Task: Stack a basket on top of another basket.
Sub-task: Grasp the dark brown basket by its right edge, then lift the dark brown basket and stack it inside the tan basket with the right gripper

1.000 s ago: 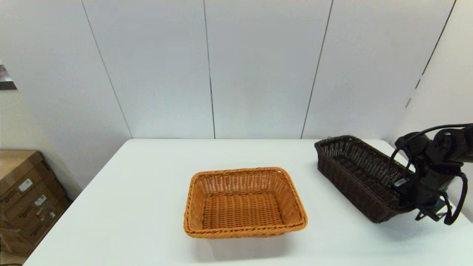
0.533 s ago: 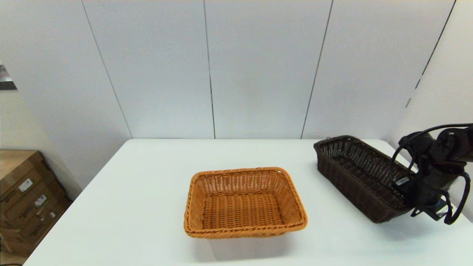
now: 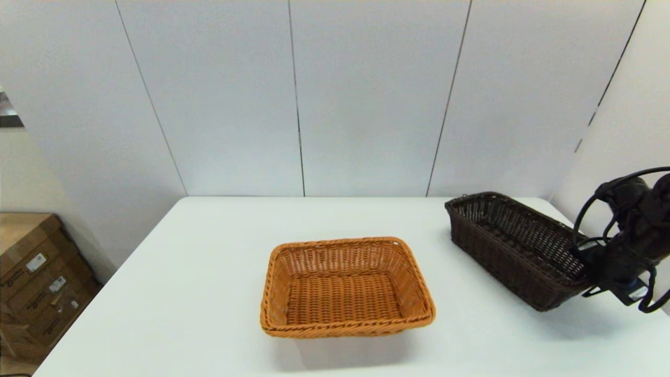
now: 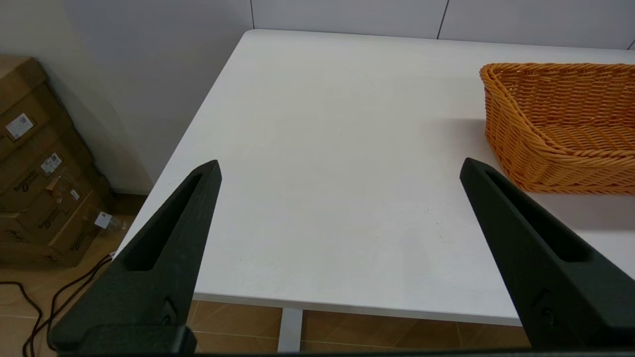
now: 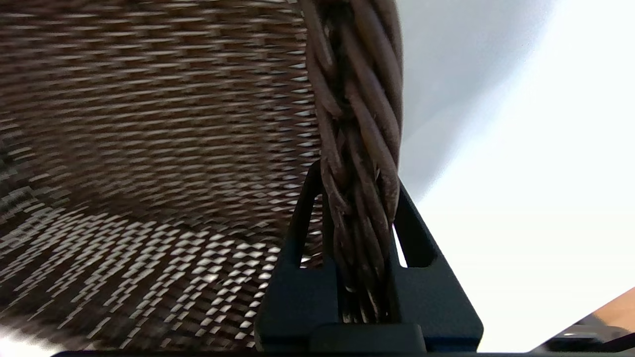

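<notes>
White desk (image 3: 209,293) is bearing the orange-tan rectangular wicker basket (image 3: 345,285); right gripper (image 5: 358,233), jaws clenching the dark brown rectangular wicker basket's (image 3: 515,248) rim, is starting the lift; next, carrying it over the orange-tan one

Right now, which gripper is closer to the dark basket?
The right gripper: it is clamped on the dark basket's rim. The left gripper hangs open beyond the orange basket, far from it.

Bare tabletop (image 3: 199,272) lies open along its left edge and between the orange basket (image 3: 345,285) at centre and the dark basket (image 3: 515,248) by the right edge.
</notes>
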Motion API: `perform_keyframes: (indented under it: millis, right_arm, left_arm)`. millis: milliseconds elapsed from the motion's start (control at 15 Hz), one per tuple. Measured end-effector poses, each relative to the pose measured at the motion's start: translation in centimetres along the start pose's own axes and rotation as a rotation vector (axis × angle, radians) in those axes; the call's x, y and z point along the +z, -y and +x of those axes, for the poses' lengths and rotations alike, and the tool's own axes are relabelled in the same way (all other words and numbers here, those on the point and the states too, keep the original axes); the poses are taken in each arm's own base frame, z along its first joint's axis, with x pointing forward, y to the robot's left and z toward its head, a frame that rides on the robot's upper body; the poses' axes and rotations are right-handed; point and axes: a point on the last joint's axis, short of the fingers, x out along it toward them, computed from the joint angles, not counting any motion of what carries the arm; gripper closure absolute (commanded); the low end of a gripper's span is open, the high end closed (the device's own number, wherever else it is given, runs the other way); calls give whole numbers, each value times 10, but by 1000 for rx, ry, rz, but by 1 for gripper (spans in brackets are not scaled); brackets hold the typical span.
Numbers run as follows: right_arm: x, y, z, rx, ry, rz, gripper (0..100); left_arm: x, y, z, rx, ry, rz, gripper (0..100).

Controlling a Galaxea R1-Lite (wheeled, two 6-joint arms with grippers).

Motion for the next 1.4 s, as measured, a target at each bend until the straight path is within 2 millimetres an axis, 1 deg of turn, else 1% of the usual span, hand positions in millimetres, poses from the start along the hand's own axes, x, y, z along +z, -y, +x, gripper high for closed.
perform_keyframes:
  millis: [200,533,800,1133,1400]
  right_arm:
    - [3,4,-10,23,2,16,100]
    - [13,10,-29,109,-30,54,100]
    - [22,18,-48,189,-32,87,100]
    - [17,25,-73,277,-83,68,100]
    - [8,31,-101,352,-109,13,100]
  left_arm:
    - [0,0,0,0,0,0,0]
    - [1,0,1,-1,15,-1,0]
    - [0,0,1,0,15,0,0]
    - [0,0,1,-1,15,-2,0]
    - [0,0,1,-1,15,-17,0]
